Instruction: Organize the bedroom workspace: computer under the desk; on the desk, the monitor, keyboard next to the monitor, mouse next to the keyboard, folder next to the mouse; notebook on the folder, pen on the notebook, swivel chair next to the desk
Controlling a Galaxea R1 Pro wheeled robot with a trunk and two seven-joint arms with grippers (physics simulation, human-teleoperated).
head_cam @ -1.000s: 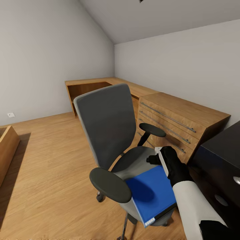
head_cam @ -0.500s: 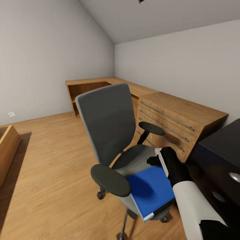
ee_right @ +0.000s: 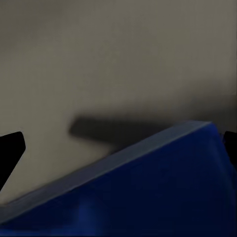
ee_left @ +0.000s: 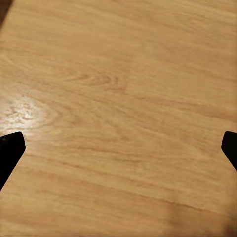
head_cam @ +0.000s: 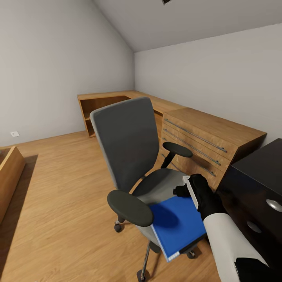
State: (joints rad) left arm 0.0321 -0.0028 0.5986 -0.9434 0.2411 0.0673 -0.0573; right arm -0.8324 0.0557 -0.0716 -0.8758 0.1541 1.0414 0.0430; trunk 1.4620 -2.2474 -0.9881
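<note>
The grey swivel chair (head_cam: 125, 149) stands on the wood floor, its front turned toward me. A bright blue folder (head_cam: 176, 225) lies on its seat and overhangs the front edge. My right gripper (head_cam: 188, 190) hovers at the folder's far corner with its fingers spread wide, so it is open. In the right wrist view the right gripper (ee_right: 118, 148) looks over the folder (ee_right: 148, 197) and the grey seat (ee_right: 98, 64). The black desk (head_cam: 254, 168) with silver knobs is just to the right. My left gripper (ee_left: 118, 148) is open above bare floor.
A low light-wood cabinet (head_cam: 207, 137) with long drawer handles runs along the right wall into the far corner, close behind the chair. Another wooden piece (head_cam: 8, 176) sits at the left edge. Open floor (head_cam: 66, 188) lies to the chair's left.
The whole head view has shifted slightly, bringing more of the black desk into sight. The right gripper stays at the folder's corner, and the folder stays on the seat.
</note>
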